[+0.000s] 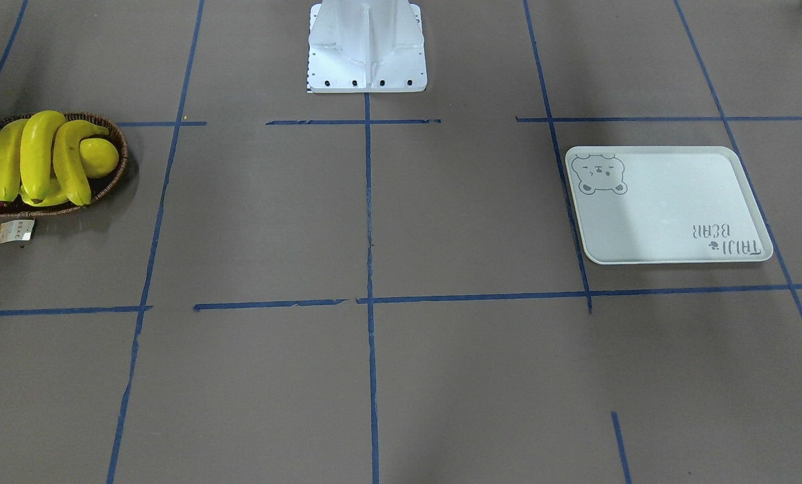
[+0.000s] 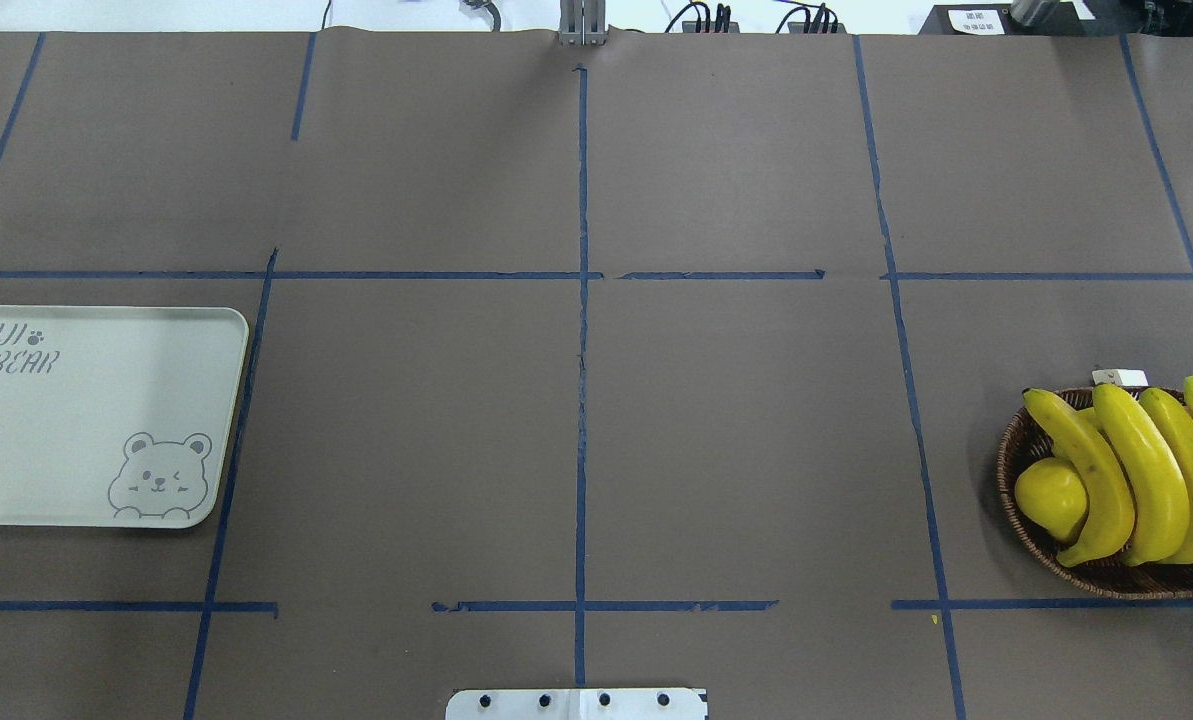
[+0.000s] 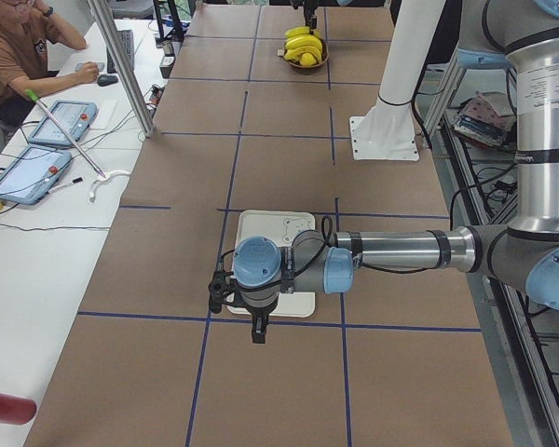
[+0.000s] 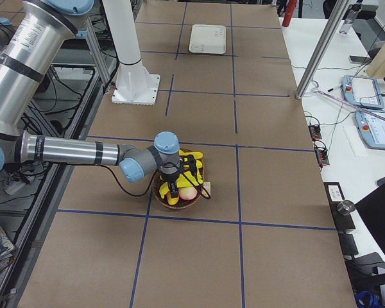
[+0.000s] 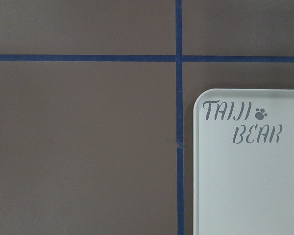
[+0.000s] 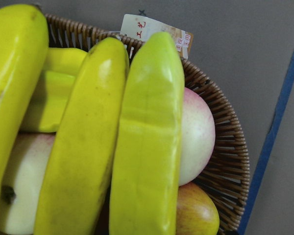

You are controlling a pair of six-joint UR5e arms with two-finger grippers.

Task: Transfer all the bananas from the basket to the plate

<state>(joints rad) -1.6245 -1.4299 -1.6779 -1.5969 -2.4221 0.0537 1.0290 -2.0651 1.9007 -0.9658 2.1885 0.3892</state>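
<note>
Bananas (image 2: pixel 1141 470): four long, curved, yellow, with dark tips. All four lie side by side in the shallow oval dark-brown woven wicker basket (image 2: pixel 1014 455), piled across the other fruit.

The basket sits at the robot's right end of the brown paper-covered tabletop (image 2: pixel 736 430), which is gridded with blue tape lines (image 2: pixel 582 350). A small paper tag (image 1: pixel 13 231) lies on the tabletop just beside the basket's rim, on the operators' side.

Other fruit in the basket:
- A round yellow lemon (image 1: pixel 99 156) touches the banana nearest the tabletop's middle.
- In the right wrist view, a ridged yellow-green fruit (image 6: pixel 51 90) lies under the bananas.
- A pale, pink-blushed round fruit (image 6: pixel 198 132) and a red-yellow fruit (image 6: pixel 196 213) lie against the wicker wall.

The pale grey-white rectangular plate with rounded corners (image 1: pixel 669 215) has a bear face print and grey "TAIJI BEAR" lettering. It lies flat at the robot's left end, well apart from the basket.

Right hand (image 4: pixel 173 189): it points down over the basket, close above the bananas. It shows only in the side views; its fingers are apart and closing, but I cannot tell whether they touch fruit. Its wrist camera is filled with bananas.

Left hand (image 3: pixel 258 331): it points down over the outer edge of the plate. I cannot tell its finger state either. Its wrist camera looks down on the lettered corner of the plate.

The white robot base (image 1: pixel 367 47) stands between the two ends. A person (image 3: pixel 19 47) sits at a side table.
</note>
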